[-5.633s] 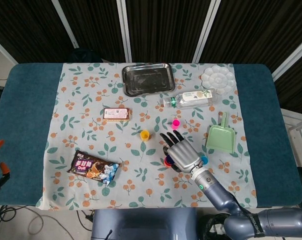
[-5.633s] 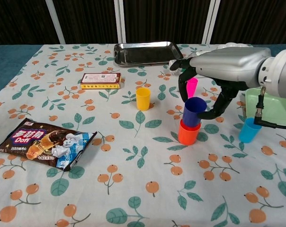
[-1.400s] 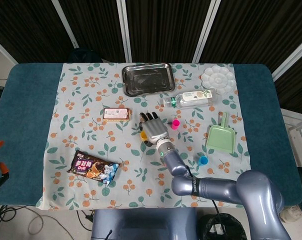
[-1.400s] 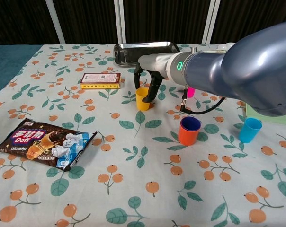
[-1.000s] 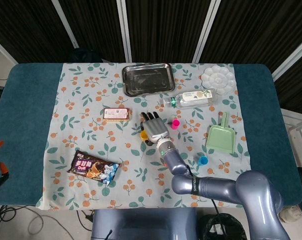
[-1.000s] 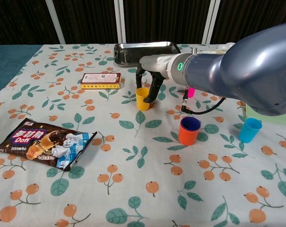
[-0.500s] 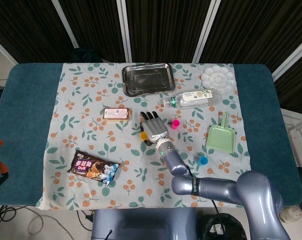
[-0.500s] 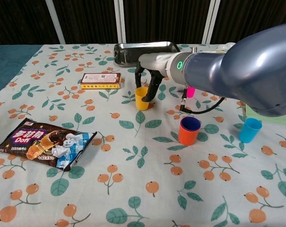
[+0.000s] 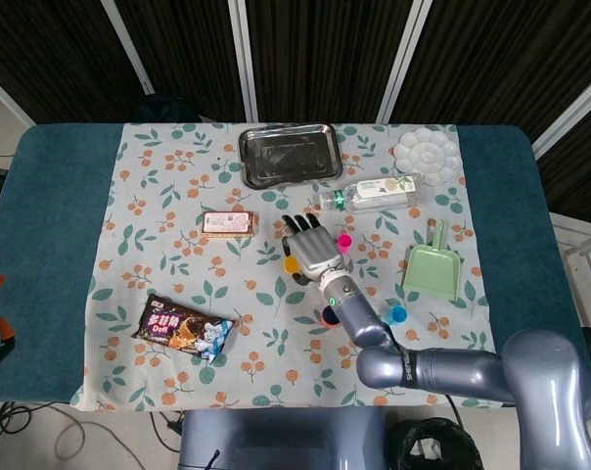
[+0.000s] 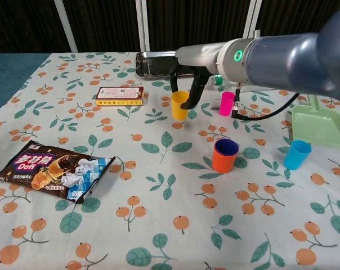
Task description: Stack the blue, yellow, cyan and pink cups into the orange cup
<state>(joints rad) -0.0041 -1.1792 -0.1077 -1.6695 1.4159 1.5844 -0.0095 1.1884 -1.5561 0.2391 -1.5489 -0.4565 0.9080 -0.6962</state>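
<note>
My right hand (image 10: 188, 84) gripped the yellow cup (image 10: 179, 105), lifted clear of the surface. The orange cup (image 10: 224, 160) stood nearer me with the blue cup (image 10: 227, 147) nested inside. I judged I should carry the yellow cup level, centre it over the blue rim, then lower before letting go. The snack bag (image 10: 50, 170) seemed to read "Dofi"; the box's (image 10: 120, 95) print was too small to read.

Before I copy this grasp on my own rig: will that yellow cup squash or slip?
The yellow cup looks like rigid plastic and keeps its shape where the right hand holds it, so squashing seems unlikely. Its smooth, tapered wall could slip downward. Probably very light.
</note>
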